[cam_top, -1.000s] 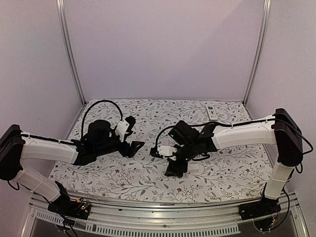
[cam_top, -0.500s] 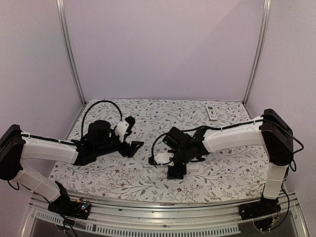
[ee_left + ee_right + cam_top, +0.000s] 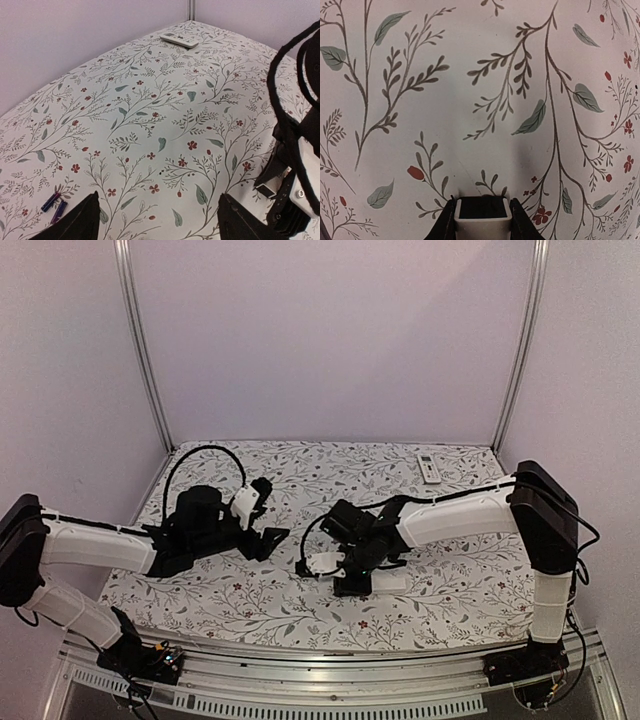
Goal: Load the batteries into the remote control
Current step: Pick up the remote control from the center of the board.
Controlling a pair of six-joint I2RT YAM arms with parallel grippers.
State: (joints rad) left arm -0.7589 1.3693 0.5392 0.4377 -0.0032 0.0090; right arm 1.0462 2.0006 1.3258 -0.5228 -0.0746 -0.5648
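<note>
Though mid-table (image 3: 300,470) — left hand (image 3: 160,220), fingers (image 3: 85,222) apart

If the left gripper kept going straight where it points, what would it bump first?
Probably the flowery tablecloth, since the left gripper tilts down toward it. The white remote lies far beyond; depth is hard to judge.
</note>
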